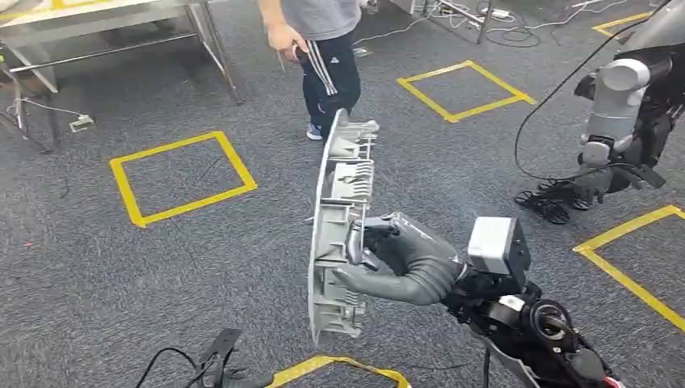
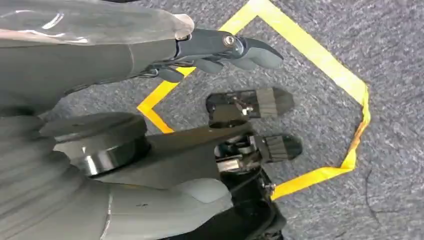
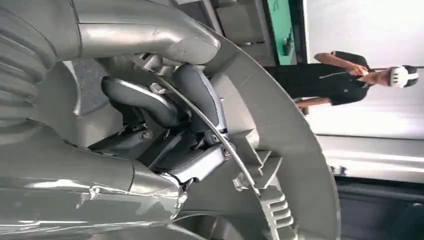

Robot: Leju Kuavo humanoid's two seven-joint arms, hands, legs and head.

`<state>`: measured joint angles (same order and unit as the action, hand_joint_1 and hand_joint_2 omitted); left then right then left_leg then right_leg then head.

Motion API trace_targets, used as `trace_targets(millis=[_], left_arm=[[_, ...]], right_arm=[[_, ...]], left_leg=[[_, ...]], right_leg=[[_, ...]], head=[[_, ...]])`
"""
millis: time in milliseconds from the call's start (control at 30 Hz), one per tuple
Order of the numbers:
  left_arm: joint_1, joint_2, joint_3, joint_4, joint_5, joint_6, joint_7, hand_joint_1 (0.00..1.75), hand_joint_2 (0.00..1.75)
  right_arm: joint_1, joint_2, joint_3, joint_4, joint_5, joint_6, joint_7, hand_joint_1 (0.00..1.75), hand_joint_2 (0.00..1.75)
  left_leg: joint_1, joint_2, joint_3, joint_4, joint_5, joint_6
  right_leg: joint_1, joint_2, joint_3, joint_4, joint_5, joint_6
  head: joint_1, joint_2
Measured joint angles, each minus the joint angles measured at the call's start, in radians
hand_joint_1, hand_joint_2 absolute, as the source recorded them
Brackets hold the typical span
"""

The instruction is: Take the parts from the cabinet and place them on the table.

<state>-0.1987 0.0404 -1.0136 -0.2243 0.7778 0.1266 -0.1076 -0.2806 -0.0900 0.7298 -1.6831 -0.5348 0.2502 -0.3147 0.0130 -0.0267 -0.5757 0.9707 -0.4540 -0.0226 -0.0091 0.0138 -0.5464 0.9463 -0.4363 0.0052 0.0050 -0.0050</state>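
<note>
At centre of the head view, the right hand grips the part, fingers curled around its ribs.
Held upright on edge above the carpet, the part points to 12 o'clock toward a person; the left hand hangs empty, fingers loosely curled, over yellow tape.

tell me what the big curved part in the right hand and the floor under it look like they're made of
The curved part looks like moulded plastic, light grey and matte: thin ribs, clips and fins stand out of its inner face, though painted metal can't be ruled out. The right hand grips it by an inner rib. The floor looks like short-pile carpet, speckled dark grey, with yellow tape stuck on in squares.
</note>
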Motion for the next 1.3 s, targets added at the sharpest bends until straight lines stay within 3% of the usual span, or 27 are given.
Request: trace_targets(millis=[33, 100, 133, 167, 200, 267, 300, 333, 400, 467, 500, 533, 600, 633, 667, 733, 800, 833, 967, 1000, 1033, 1067, 1133, 1167, 1200, 1233, 1300], left_arm=[[-0.002, 0.000, 0.000, 0.000, 0.000, 0.000, 0.000, 0.00, 1.75], [-0.005, -0.002, 0.000, 0.000, 0.002, 0.000, 0.000, 0.00, 1.75], [-0.005, -0.002, 0.000, 0.000, 0.002, 0.000, 0.000, 0.00, 1.75], [-0.004, -0.002, 0.000, 0.000, 0.003, 0.000, 0.001, 0.00, 1.75], [-0.004, -0.002, 0.000, 0.000, 0.004, 0.000, 0.001, 0.00, 1.75], [-0.006, -0.001, 0.000, 0.000, 0.004, 0.001, 0.002, 0.00, 1.75], [-0.008, 0.000, 0.000, 0.000, 0.004, 0.002, 0.003, 0.00, 1.75], [-0.011, 0.000, 0.000, 0.000, 0.005, 0.002, 0.004, 0.00, 1.75], [-0.011, 0.000, 0.000, 0.000, 0.005, 0.003, 0.007, 0.00, 1.75], [-0.009, 0.000, 0.000, 0.000, 0.005, 0.003, 0.007, 0.00, 1.75], [-0.009, -0.001, 0.001, 0.000, 0.005, 0.003, 0.007, 0.00, 1.75], [-0.009, 0.001, 0.001, 0.000, 0.005, 0.003, 0.007, 0.00, 1.75], [-0.009, 0.000, 0.001, 0.000, 0.005, 0.003, 0.007, 0.00, 1.75], [-0.009, 0.000, 0.001, 0.000, 0.005, 0.003, 0.007, 0.00, 1.75], [-0.008, 0.000, 0.001, 0.000, 0.005, 0.003, 0.007, 0.00, 1.75], [-0.008, 0.000, 0.001, 0.000, 0.005, 0.003, 0.007, 0.00, 1.75], [-0.009, -0.001, 0.001, 0.000, 0.005, 0.003, 0.007, 0.00, 1.75], [-0.009, -0.001, 0.001, 0.000, 0.005, 0.003, 0.007, 0.00, 1.75], [-0.005, -0.001, 0.001, 0.000, 0.005, 0.007, 0.007, 0.00, 1.75], [-0.005, 0.003, 0.001, 0.000, 0.005, 0.009, 0.007, 0.00, 1.75], [-0.006, 0.003, 0.001, 0.000, 0.005, 0.010, 0.007, 0.00, 1.75], [-0.006, 0.003, 0.001, 0.000, 0.005, 0.010, 0.007, 0.00, 1.75], [-0.005, 0.003, 0.001, 0.000, 0.005, 0.010, 0.007, 0.00, 1.75], [-0.004, 0.002, 0.001, 0.000, 0.005, 0.010, 0.007, 0.00, 1.75], [-0.002, 0.003, 0.001, 0.000, 0.005, 0.010, 0.007, 0.00, 1.75], [-0.002, 0.003, 0.001, 0.000, 0.005, 0.010, 0.007, 0.00, 1.75], [-0.003, 0.004, 0.001, 0.000, 0.005, 0.011, 0.007, 0.00, 1.75]], right_arm=[[-0.004, 0.000, -0.002, -0.008, 0.002, -0.001, 0.000, 1.75, 1.75], [-0.009, 0.000, -0.005, -0.019, 0.009, -0.003, 0.002, 1.75, 1.75], [-0.010, 0.000, -0.007, -0.020, 0.008, -0.003, 0.003, 1.75, 1.75], [-0.011, 0.000, -0.007, -0.021, 0.008, -0.003, 0.003, 1.75, 1.75], [-0.012, 0.000, -0.008, -0.023, 0.008, -0.004, 0.003, 1.75, 1.75], [-0.013, 0.000, -0.007, -0.029, 0.008, -0.005, 0.004, 1.75, 1.75], [-0.016, 0.000, -0.007, -0.031, 0.007, -0.005, 0.003, 1.75, 1.75], [-0.018, 0.000, -0.008, -0.034, 0.006, -0.005, 0.003, 1.75, 1.75], [-0.020, 0.000, -0.007, -0.036, 0.005, -0.004, 0.003, 1.75, 1.75], [-0.021, 0.000, -0.007, -0.036, 0.005, -0.002, 0.003, 1.75, 1.75], [-0.021, 0.000, -0.007, -0.039, 0.005, -0.002, 0.004, 1.75, 1.75], [-0.023, 0.000, -0.007, -0.039, 0.005, -0.002, 0.004, 1.75, 1.75], [-0.024, 0.000, -0.007, -0.041, 0.005, -0.002, 0.004, 1.75, 1.75], [-0.024, 0.000, -0.007, -0.041, 0.005, -0.001, 0.005, 1.75, 1.75], [-0.024, 0.000, -0.006, -0.041, 0.005, 0.000, 0.006, 1.75, 1.75], [-0.024, 0.000, -0.006, -0.041, 0.004, 0.000, 0.010, 1.75, 1.75], [-0.024, 0.000, -0.007, -0.042, 0.004, 0.000, 0.010, 1.75, 1.75], [-0.025, 0.000, -0.007, -0.042, 0.004, 0.000, 0.010, 1.75, 1.75], [-0.028, 0.000, -0.006, -0.044, 0.003, 0.000, 0.013, 1.75, 1.75], [-0.028, 0.002, -0.006, -0.044, 0.002, 0.000, 0.013, 1.75, 1.75], [-0.028, 0.002, -0.006, -0.045, 0.001, 0.000, 0.013, 1.75, 1.75], [-0.029, 0.002, -0.006, -0.045, 0.000, 0.000, 0.013, 1.75, 1.75], [-0.027, 0.002, -0.005, -0.045, -0.001, 0.000, 0.014, 1.75, 1.75], [-0.027, 0.002, -0.005, -0.045, -0.001, 0.000, 0.015, 1.75, 1.75], [-0.027, 0.002, -0.004, -0.045, -0.001, 0.000, 0.015, 1.75, 1.75], [-0.027, 0.002, -0.003, -0.045, -0.001, 0.000, 0.016, 1.75, 1.75], [-0.027, 0.002, -0.003, -0.045, -0.003, 0.000, 0.016, 1.75, 1.75]], left_leg=[[0.000, 0.009, -0.026, 0.059, -0.038, -0.004], [0.001, 0.013, -0.110, 0.240, -0.118, -0.010], [0.001, 0.014, -0.136, 0.294, -0.132, -0.012], [0.001, 0.015, -0.147, 0.315, -0.127, -0.012], [0.001, 0.017, -0.129, 0.276, -0.096, -0.012], [0.001, 0.026, -0.040, 0.096, -0.009, -0.008], [0.001, 0.044, 0.004, 0.012, 0.020, -0.004], [-0.008, 0.052, 0.015, -0.021, 0.013, 0.001], [-0.007, 0.039, 0.010, -0.018, 0.016, 0.011], [-0.006, 0.031, 0.011, -0.024, 0.020, 0.022], [-0.002, 0.029, 0.014, -0.026, 0.023, 0.027], [0.000, 0.025, 0.014, -0.026, 0.023, 0.031], [-0.001, 0.020, 0.013, -0.026, 0.023, 0.035], [-0.002, 0.017, 0.013, -0.025, 0.023, 0.035], [-0.002, 0.013, 0.014, -0.025, 0.023, 0.035], [-0.002, 0.002, 0.016, -0.024, 0.022, 0.035], [-0.002, -0.010, 0.021, -0.024, 0.020, 0.032], [-0.006, -0.013, 0.017, -0.024, 0.020, 0.029], [-0.005, -0.020, 0.009, -0.027, 0.028, 0.010], [-0.005, -0.017, 0.006, -0.021, 0.019, 0.006], [-0.006, -0.001, -0.006, 0.009, -0.005, 0.001], [-0.005, 0.007, -0.033, 0.066, -0.039, -0.003], [-0.003, 0.014, -0.124, 0.261, -0.122, -0.011], [-0.003, 0.015, -0.151, 0.314, -0.132, -0.014], [-0.002, 0.016, -0.150, 0.309, -0.116, -0.015], [0.000, 0.018, -0.125, 0.258, -0.082, -0.015], [0.003, 0.026, -0.031, 0.072, 0.004, -0.013]], right_leg=[[0.000, -0.003, -0.001, 0.000, 0.000, -0.006], [0.001, -0.014, -0.002, 0.000, 0.000, -0.008], [0.002, -0.018, -0.002, 0.000, 0.000, -0.009], [0.002, -0.023, -0.002, 0.001, 0.000, -0.009], [0.002, -0.027, -0.002, 0.002, 0.000, -0.009], [0.002, -0.033, -0.001, 0.005, -0.003, -0.005], [0.002, -0.034, -0.001, 0.008, -0.006, -0.002], [0.013, -0.035, -0.006, 0.016, -0.010, 0.005], [0.011, -0.041, -0.005, 0.013, -0.009, 0.010], [0.009, -0.048, -0.003, 0.013, -0.011, 0.022], [0.005, -0.038, -0.007, 0.028, -0.027, 0.028], [0.005, -0.027, -0.027, 0.075, -0.061, 0.033], [0.002, -0.020, -0.107, 0.254, -0.147, 0.041], [0.002, -0.020, -0.142, 0.329, -0.171, 0.042], [0.002, -0.020, -0.156, 0.355, -0.168, 0.042], [0.002, -0.018, -0.116, 0.264, -0.100, 0.037], [0.002, -0.004, -0.024, 0.071, -0.005, 0.026], [0.005, 0.015, -0.002, 0.028, -0.013, 0.020], [0.007, 0.006, -0.006, 0.015, -0.009, 0.009], [-0.002, -0.001, 0.002, 0.001, -0.003, 0.001], [-0.001, -0.004, 0.003, -0.002, -0.001, -0.003], [-0.001, -0.008, 0.002, -0.003, 0.000, -0.009], [0.001, -0.019, 0.000, -0.002, 0.000, -0.009], [0.001, -0.023, 0.000, -0.002, 0.000, -0.009], [0.001, -0.026, 0.001, -0.002, 0.000, -0.009], [0.000, -0.029, 0.001, -0.001, 0.000, -0.009], [-0.001, -0.033, 0.002, 0.003, -0.003, -0.005]], head=[[-0.012, 0.000], [-0.022, 0.000], [-0.024, 0.000], [-0.026, 0.000], [-0.029, 0.000], [-0.036, 0.000], [-0.039, 0.000], [-0.044, 0.000], [-0.029, 0.000], [-0.028, 0.000], [-0.027, 0.000], [-0.018, 0.000], [-0.004, 0.000], [-0.002, 0.000], [0.000, 0.000], [0.002, 0.000], [0.005, 0.000], [0.005, 0.000], [0.004, 0.000], [0.005, 0.000], [0.000, 0.000], [-0.012, 0.000], [-0.020, 0.000], [-0.022, 0.000], [-0.024, 0.000], [-0.028, 0.000], [-0.034, 0.000]])
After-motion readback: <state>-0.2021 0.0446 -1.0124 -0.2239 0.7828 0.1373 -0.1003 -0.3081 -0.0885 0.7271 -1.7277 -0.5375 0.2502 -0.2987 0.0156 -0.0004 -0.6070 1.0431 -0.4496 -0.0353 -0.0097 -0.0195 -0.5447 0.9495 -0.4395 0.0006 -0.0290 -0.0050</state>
